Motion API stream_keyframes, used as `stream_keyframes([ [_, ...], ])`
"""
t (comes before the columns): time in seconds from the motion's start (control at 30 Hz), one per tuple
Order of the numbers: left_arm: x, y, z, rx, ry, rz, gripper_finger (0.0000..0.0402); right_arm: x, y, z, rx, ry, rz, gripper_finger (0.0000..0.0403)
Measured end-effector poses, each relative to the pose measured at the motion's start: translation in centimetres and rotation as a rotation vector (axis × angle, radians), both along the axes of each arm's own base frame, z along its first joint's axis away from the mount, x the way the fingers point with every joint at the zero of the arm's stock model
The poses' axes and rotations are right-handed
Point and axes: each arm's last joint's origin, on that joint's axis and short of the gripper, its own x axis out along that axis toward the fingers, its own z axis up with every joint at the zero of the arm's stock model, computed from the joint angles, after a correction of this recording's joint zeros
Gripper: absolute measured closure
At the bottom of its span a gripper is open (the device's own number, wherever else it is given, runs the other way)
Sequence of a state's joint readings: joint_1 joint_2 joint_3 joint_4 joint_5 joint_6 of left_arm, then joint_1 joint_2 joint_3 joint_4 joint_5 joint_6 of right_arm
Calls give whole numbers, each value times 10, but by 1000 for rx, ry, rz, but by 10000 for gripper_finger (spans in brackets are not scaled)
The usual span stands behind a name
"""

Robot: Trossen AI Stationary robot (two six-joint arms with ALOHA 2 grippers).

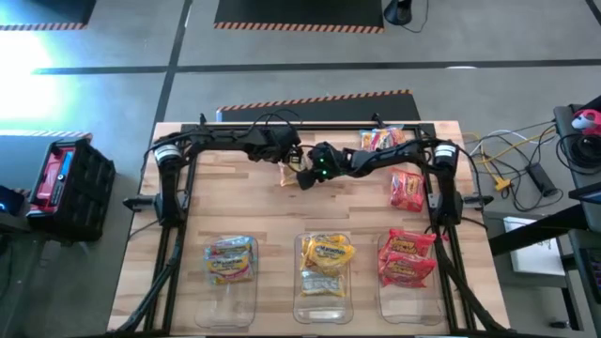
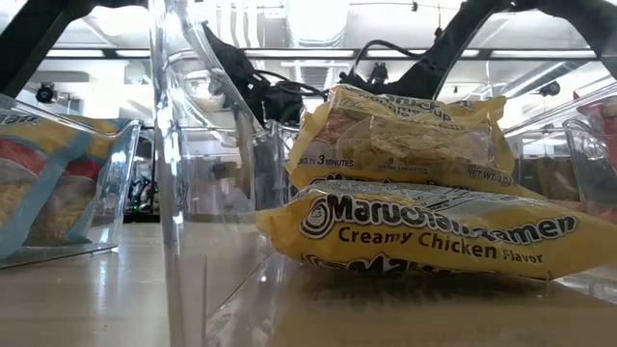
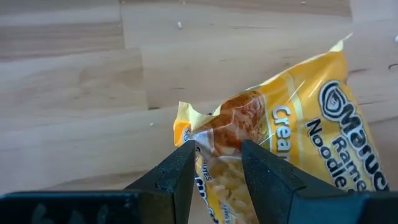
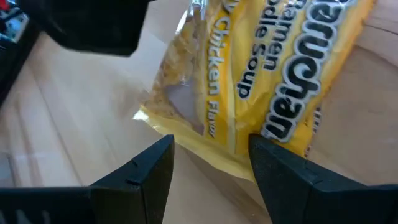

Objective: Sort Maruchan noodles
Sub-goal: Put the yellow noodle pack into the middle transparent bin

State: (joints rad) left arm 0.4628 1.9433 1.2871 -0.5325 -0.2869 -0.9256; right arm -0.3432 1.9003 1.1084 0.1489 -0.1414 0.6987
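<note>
A yellow Maruchan noodle packet (image 3: 298,124) sits between my two grippers at the far middle of the table, and only a small part of it (image 1: 285,175) shows in the high view. My left gripper (image 3: 217,158) is shut on it. My right gripper (image 4: 211,152) stands open right at the packet's other edge (image 4: 205,140), one finger on each side. One red packet lies flat on the table at the right, with packets of mixed colours behind it. My left gripper pinches the yellow packet between its two fingers at a crumpled end, beside a corner (image 3: 214,146). The fingers slant down from the table's left. The packet runs away from them, tilted. Whether my right gripper's fingers (image 4: 273,162) touch the packet, I cannot tell.
Three clear bins stand along the near edge. The left bin (image 1: 246,299) holds a pale blue packet, the middle bin (image 1: 324,308) holds yellow packets (image 2: 424,231), and the right bin (image 1: 406,302) holds red ones. Bare wood lies between the bins and the arms.
</note>
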Motion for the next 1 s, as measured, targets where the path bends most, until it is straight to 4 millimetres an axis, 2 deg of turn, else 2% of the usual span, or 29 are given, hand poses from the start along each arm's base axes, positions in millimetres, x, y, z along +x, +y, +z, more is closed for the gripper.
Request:
stream_keyframes([
  [0.27,-1,-16,-9,-59,7,-47,286,-5,-4,0,-65,51,46,205],
  [0.63,15,-53,4,-109,68,-189,286,-15,-12,-3,-139,149,93,205],
  [0.8,15,-63,4,-135,94,-219,286,-20,-18,5,-176,152,120,204],
  [1.0,20,-70,6,-180,44,-256,286,-30,-22,20,-208,183,148,204],
])
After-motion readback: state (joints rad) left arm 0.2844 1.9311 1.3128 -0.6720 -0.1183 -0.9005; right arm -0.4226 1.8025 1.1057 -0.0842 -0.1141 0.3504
